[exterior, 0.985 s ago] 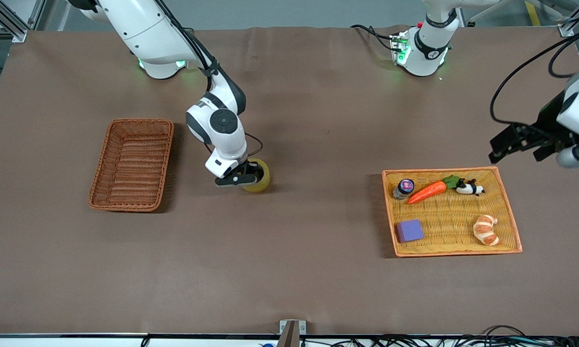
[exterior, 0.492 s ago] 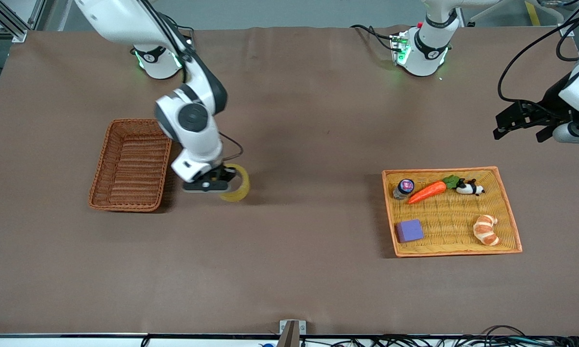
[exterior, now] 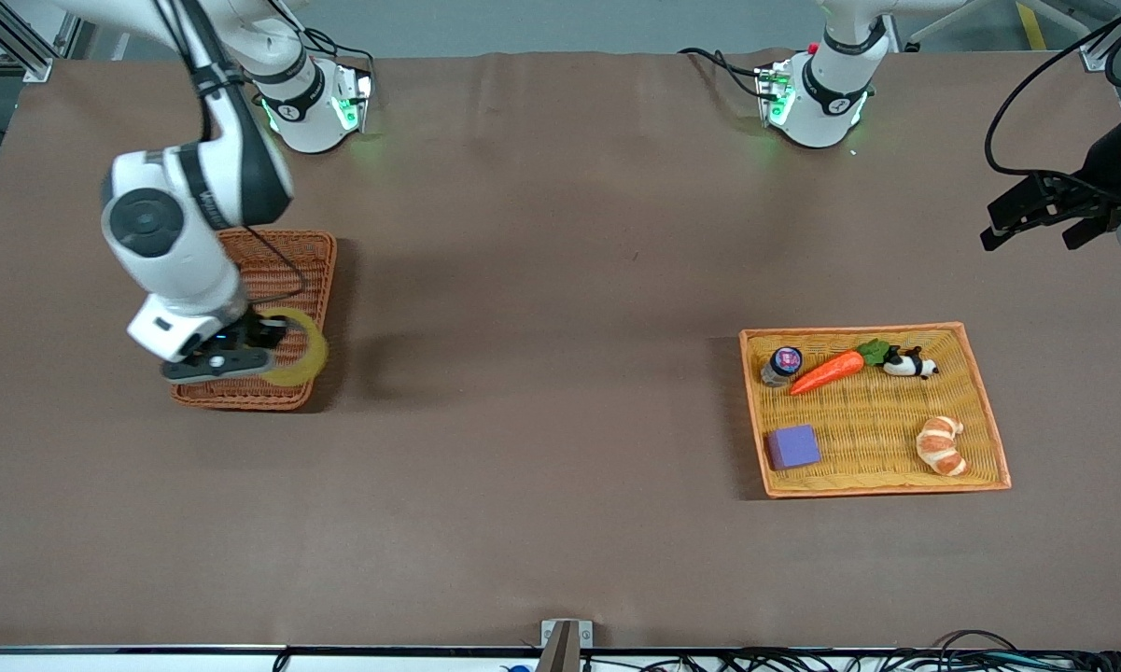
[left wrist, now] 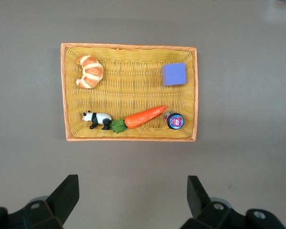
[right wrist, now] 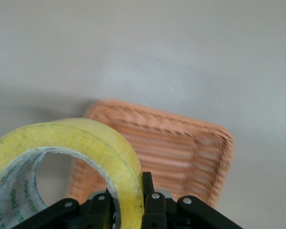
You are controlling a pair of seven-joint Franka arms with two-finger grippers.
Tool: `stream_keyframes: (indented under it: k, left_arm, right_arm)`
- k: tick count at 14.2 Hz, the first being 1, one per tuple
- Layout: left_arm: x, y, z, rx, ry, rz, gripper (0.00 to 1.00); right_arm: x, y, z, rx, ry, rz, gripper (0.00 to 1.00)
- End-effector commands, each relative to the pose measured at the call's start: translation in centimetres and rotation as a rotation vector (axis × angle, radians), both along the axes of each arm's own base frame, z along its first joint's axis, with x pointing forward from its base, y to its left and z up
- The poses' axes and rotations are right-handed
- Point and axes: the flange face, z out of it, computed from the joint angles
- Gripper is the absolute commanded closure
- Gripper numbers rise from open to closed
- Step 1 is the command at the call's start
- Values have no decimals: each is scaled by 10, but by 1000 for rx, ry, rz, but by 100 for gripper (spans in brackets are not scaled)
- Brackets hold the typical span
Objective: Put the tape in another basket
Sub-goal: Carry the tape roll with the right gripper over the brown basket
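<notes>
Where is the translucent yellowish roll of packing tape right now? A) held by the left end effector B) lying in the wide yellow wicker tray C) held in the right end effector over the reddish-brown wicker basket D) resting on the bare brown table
C: the right end effector is shut on the translucent yellowish roll of packing tape, over the reddish-brown wicker basket.

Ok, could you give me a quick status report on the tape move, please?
Right gripper shut on tape, over basket. Left gripper open, waiting above table, beside yellow tray. Nothing in the way.

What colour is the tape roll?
Translucent yellow tape roll, grey-lined core; clearest in right wrist view.
</notes>
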Motion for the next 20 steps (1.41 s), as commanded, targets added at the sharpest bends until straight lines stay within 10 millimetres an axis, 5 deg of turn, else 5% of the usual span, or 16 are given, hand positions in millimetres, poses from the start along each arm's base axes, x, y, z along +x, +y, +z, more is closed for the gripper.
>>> stream_keyframes:
  k: [1, 4, 8, 13, 16, 18, 20]
  left_arm:
    - [-10, -5, 7, -7, -5, 11, 0]
    - [-10, -21, 8, -6, -12, -25, 0]
    - [-7, 3, 9, -5, -25, -9, 0]
    - [-6, 7, -2, 77, -3, -31, 0]
    - [3, -2, -13, 77, 8, -29, 0]
    - [10, -10, -18, 65, -7, -37, 0]
    - [11, -25, -29, 66, 11, -56, 0]
  right_arm:
    - [-44, -53, 1, 36, 24, 15, 100]
    - [-74, -75, -22, 57, 56, 21, 100]
    - [-104, -78, -78, 92, -37, 35, 99]
    - [-103, -84, -119, 79, -48, 34, 95]
    - [-105, -85, -131, 73, -30, 35, 84]
    - [-105, -83, -136, 71, -27, 39, 57]
    - [-102, -84, -132, 72, -38, 30, 9]
